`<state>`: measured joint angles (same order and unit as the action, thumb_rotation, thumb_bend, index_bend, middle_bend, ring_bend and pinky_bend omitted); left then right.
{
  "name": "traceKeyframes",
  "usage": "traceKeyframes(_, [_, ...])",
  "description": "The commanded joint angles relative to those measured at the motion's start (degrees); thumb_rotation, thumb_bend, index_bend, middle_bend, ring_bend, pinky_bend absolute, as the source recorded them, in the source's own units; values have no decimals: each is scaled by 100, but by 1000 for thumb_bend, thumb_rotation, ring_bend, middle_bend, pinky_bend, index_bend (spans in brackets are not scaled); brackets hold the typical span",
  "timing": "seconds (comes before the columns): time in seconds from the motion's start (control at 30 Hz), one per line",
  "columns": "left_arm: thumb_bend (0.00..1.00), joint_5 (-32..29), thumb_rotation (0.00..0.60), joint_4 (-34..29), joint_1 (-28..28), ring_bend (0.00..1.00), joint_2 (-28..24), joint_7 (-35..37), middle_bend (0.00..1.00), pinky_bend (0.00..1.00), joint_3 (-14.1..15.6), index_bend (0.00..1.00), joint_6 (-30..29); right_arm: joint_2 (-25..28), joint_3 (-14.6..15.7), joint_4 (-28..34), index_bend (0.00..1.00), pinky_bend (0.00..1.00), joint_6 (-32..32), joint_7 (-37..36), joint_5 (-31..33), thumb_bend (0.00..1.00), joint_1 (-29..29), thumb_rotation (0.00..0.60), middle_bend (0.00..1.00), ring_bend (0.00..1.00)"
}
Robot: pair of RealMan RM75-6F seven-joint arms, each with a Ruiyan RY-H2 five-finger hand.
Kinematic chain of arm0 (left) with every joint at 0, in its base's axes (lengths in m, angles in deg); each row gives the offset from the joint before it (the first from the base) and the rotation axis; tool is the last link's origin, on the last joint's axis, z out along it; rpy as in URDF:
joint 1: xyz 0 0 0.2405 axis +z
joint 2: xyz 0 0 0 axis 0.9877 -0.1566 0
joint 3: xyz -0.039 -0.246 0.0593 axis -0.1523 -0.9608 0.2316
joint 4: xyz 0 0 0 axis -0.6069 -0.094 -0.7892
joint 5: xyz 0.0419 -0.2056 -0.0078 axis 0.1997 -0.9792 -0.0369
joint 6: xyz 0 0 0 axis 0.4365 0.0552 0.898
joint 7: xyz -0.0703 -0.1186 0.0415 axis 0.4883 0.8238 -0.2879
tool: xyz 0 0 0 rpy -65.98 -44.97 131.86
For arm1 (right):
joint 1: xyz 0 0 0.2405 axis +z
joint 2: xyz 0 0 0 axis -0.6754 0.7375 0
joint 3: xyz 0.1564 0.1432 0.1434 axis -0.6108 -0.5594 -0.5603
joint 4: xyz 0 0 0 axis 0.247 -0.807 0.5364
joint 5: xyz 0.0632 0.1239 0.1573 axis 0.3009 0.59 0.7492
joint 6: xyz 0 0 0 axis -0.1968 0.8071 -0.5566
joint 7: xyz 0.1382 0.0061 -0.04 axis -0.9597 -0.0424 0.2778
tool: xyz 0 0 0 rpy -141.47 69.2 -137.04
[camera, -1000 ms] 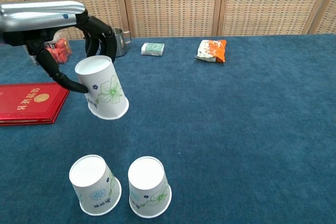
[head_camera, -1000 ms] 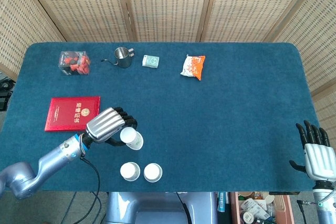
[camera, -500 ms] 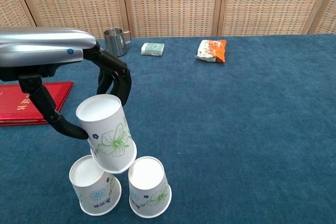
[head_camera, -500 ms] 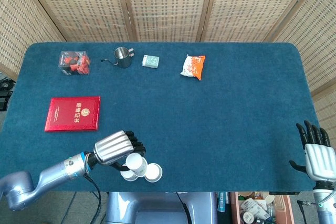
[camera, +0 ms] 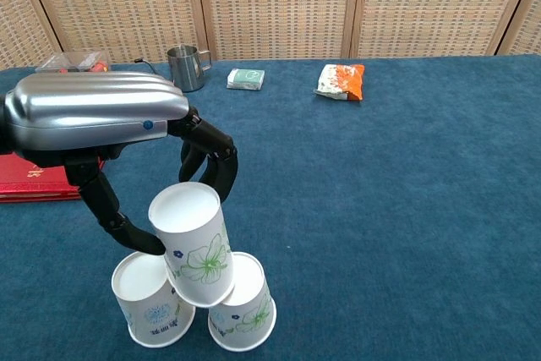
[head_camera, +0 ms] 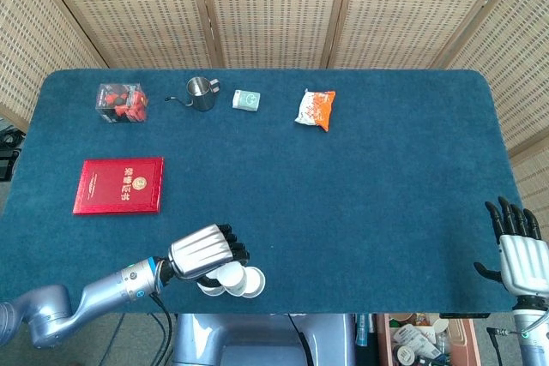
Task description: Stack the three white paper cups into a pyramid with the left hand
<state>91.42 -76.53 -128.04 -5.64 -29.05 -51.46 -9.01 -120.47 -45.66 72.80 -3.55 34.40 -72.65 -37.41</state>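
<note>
Beneath the robot's left hand (camera: 127, 133), a pinched flower-printed white paper cup (camera: 193, 243) tilts over two upturned base cups (camera: 152, 298); it likely needs levelling and centring before release.

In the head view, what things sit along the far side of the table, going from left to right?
Clear box of red things → metal cup → small green packet → orange and white snack bag.
</note>
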Motion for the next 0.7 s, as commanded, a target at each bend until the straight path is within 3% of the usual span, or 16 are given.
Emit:
traceKeyframes(0.03, [183,-20,600,-13,9,502,14,-38,525,420,-7,464,-7,1,0,0,0,0,5,-1,-2,0,-2,600,0,0])
traceKeyframes(0.37, [183,-52,600,-35,5,495,0,-150,506,419,27,464,37,3,4,15,0,0,-4,21,11,0,0,600,0,0])
traceKeyframes(0.47, [183,-100,600,-69,13,461,-8,-209,482,378,40,464,72,5,7,19,0,0,2,25,9,0,-4,600,0,0])
traceKeyframes(0.63, [183,-204,600,-179,-12,254,-89,-273,284,239,43,409,191,9,4,30,0,0,11,24,14,0,-7,600,0,0])
traceKeyframes(0.7, [183,-229,600,-227,-14,226,-118,-299,231,230,55,353,225,8,3,33,0,0,24,26,9,0,-11,600,0,0])
